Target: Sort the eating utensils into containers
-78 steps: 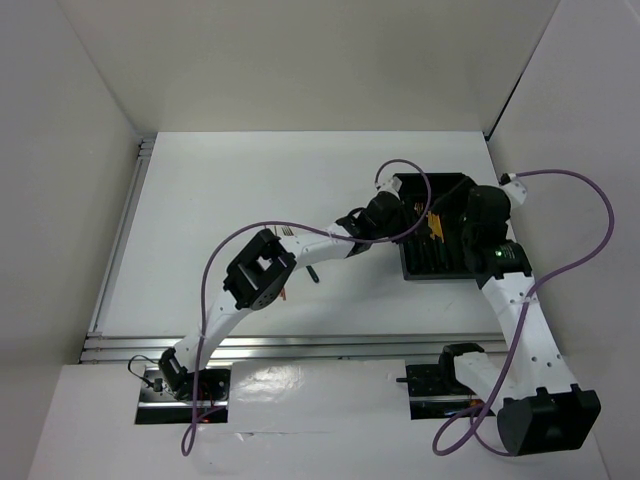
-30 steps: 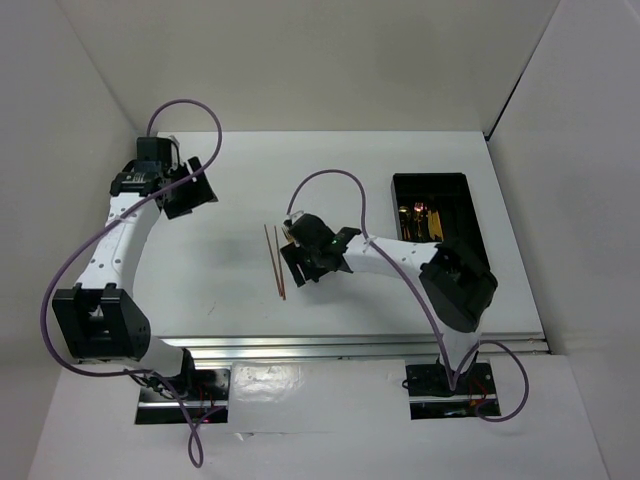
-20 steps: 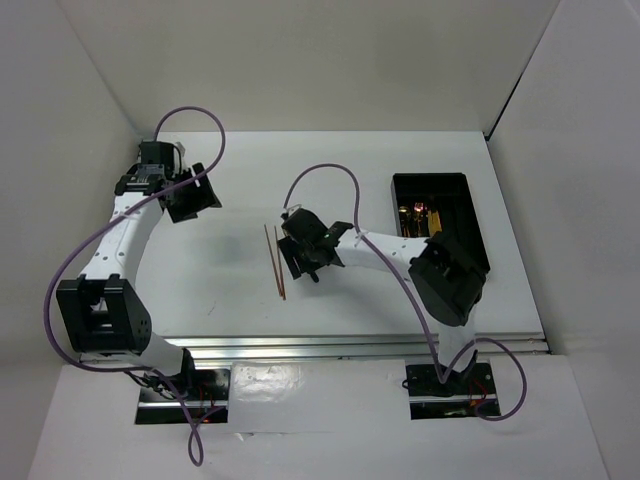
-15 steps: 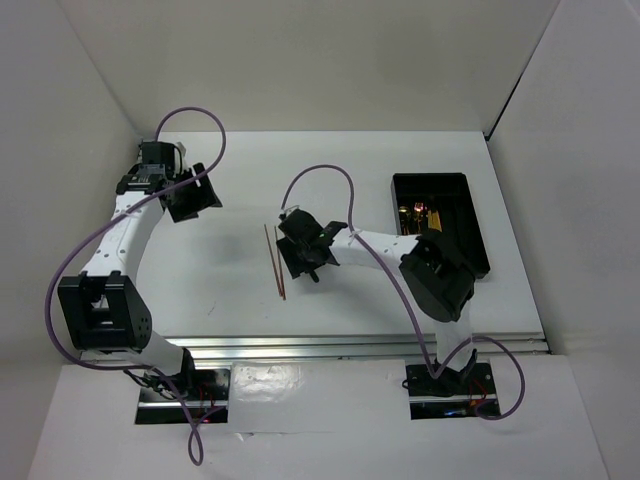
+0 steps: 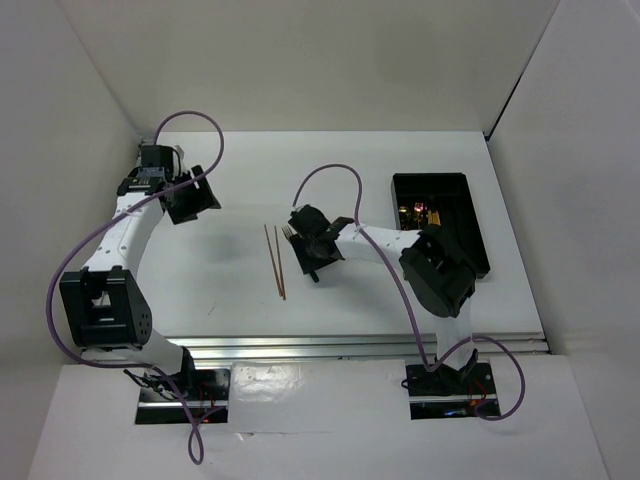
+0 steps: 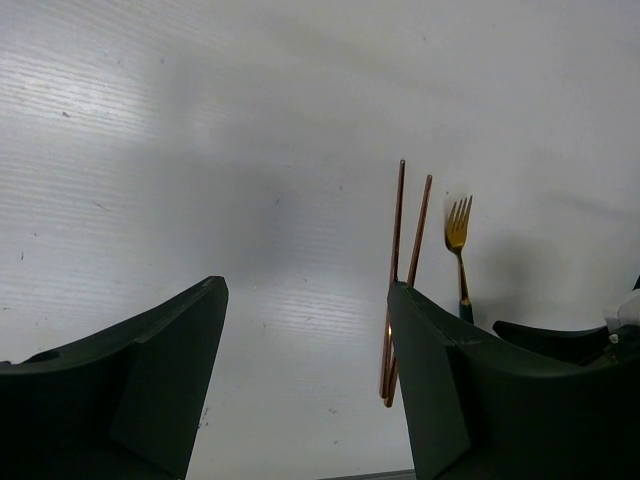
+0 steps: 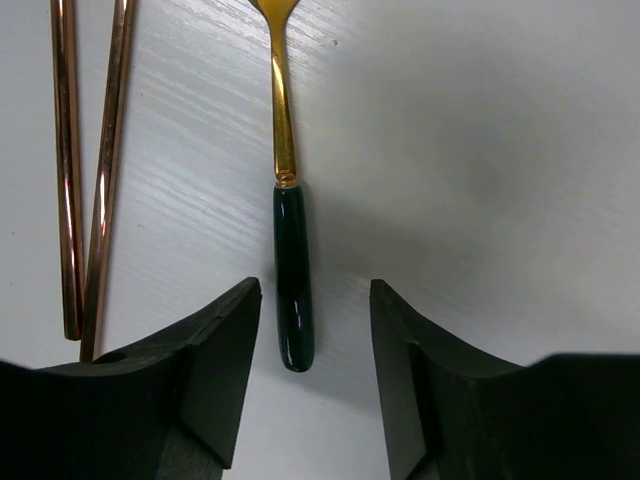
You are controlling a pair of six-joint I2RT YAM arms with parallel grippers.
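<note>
Right wrist: fork (image 7: 291,262) tines cut off | right claw (image 7: 315,300) parted astride handle | left claw (image 6: 305,292) wide

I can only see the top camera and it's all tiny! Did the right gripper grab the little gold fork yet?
Observer: Not yet. The right wrist view shows the gold fork lying with its dark green handle between the right gripper's open fingers.
Operator: Will it grab the sticks too?
Observer: Probably not; the two thin copper-coloured metal chopsticks lie outside its fingers.
Operator: And the left gripper?
Observer: Open, only bare white table between its fingers.
</note>
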